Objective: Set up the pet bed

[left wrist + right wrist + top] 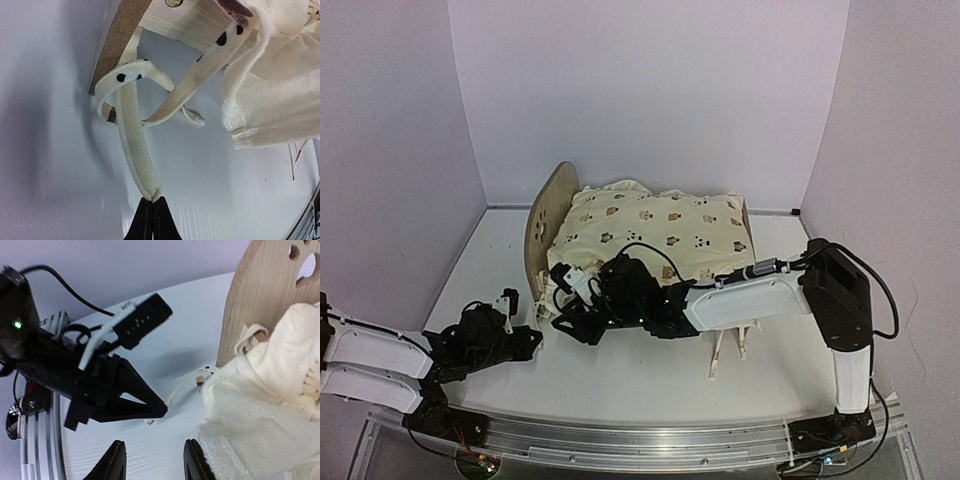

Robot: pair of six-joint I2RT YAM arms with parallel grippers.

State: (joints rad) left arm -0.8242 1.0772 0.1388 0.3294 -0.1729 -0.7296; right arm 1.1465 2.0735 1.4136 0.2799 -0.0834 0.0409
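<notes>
At the near left, the left gripper point(151, 202) is clamped tight on the end of a cream strap point(131, 145) dotted with black, which loops up toward the foot of the headboard point(120, 35). Just beside it, the right gripper point(154, 461) hangs over the white table point(640, 385) with its jaws apart, holding nothing. Behind them the pet bed point(542, 228) stands mid-table toward the back wall, with a cream animal-print cushion point(650, 235) lying on it.

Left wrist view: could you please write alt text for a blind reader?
The left pincer, shut, pinches the end of a cream, black-spotted strap that loops by a wooden corner of the pet bed; a cream cushion shows at right.
</notes>
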